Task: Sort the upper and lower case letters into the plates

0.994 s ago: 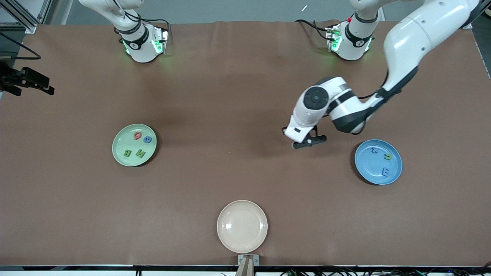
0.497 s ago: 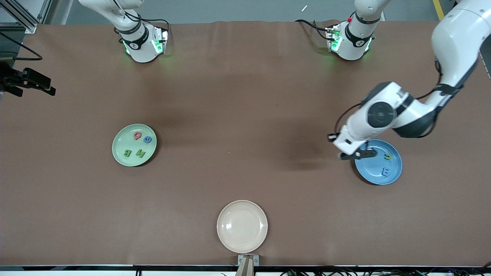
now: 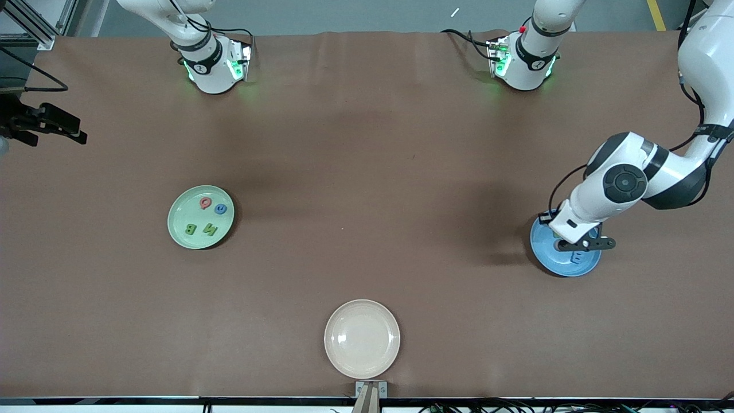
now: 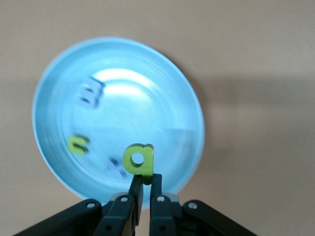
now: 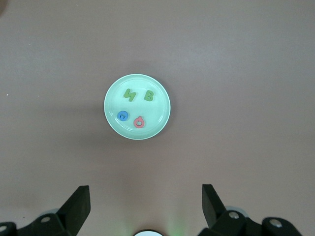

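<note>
A mid blue plate [image 3: 565, 264] lies toward the left arm's end of the table, and my left gripper [image 3: 585, 245] hangs over it. In the left wrist view that gripper [image 4: 146, 178] is shut on a lime green letter "a" [image 4: 139, 160] above the blue plate [image 4: 54, 83]. In the plate lie a blue letter [image 4: 92, 92], a small green letter [image 4: 78, 144] and a dark blue one [image 4: 115, 166]. The mint green plate [image 3: 183, 215] holds a red letter [image 3: 205, 202], a blue one [image 3: 221, 209] and two green capitals [image 3: 200, 230]. My right gripper [image 5: 145, 196] waits open high above the mint plate [image 5: 158, 110].
A cream-beige plate [image 3: 362, 338] with nothing on it sits near the table's front edge, midway along. My black right gripper juts in at the right arm's end. Both arm bases [image 3: 212, 63] [image 3: 524, 60] stand along the back.
My left arm has swung from over the table's middle toward its own end and now holds the green letter over the blue plate. The right arm has not moved.
</note>
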`<action>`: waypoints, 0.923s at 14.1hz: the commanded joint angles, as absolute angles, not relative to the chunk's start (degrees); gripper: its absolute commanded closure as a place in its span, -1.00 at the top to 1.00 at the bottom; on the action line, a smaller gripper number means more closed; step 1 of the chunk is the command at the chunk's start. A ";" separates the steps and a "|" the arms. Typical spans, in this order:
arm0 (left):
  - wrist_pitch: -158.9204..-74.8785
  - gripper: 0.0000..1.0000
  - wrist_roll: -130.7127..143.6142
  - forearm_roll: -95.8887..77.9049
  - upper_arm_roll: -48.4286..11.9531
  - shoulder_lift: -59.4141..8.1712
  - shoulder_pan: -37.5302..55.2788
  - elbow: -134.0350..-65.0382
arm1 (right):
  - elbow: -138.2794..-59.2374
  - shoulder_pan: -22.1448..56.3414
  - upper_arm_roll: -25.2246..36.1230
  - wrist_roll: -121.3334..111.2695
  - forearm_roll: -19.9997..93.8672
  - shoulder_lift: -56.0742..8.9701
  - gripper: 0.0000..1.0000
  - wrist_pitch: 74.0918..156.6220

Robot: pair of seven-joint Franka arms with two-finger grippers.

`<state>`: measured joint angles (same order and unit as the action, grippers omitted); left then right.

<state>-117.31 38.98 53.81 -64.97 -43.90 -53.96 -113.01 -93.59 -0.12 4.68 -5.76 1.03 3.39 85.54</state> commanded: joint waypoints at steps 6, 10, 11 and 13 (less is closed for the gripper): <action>-125.51 -0.99 31.64 56.87 -54.15 -45.70 -49.31 -109.43 | -95.36 0.35 5.27 -5.01 1.32 4.92 1.00 87.01; -126.21 -0.97 30.94 56.95 -52.74 -46.49 -48.43 -108.98 | -95.36 0.35 5.27 -5.01 1.32 4.92 1.00 87.19; -126.47 -0.97 30.94 56.95 -52.65 -46.58 -48.25 -109.07 | -95.36 0.35 5.27 -5.01 1.41 4.92 1.00 87.19; -126.56 -0.91 30.94 57.04 -51.95 -46.76 -48.16 -109.07 | -95.36 0.35 5.27 -5.01 1.41 4.92 1.00 87.10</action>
<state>-126.01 31.62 55.91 -52.73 -46.20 -48.65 -109.84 -93.65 -0.12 4.91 -5.76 1.05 3.39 86.40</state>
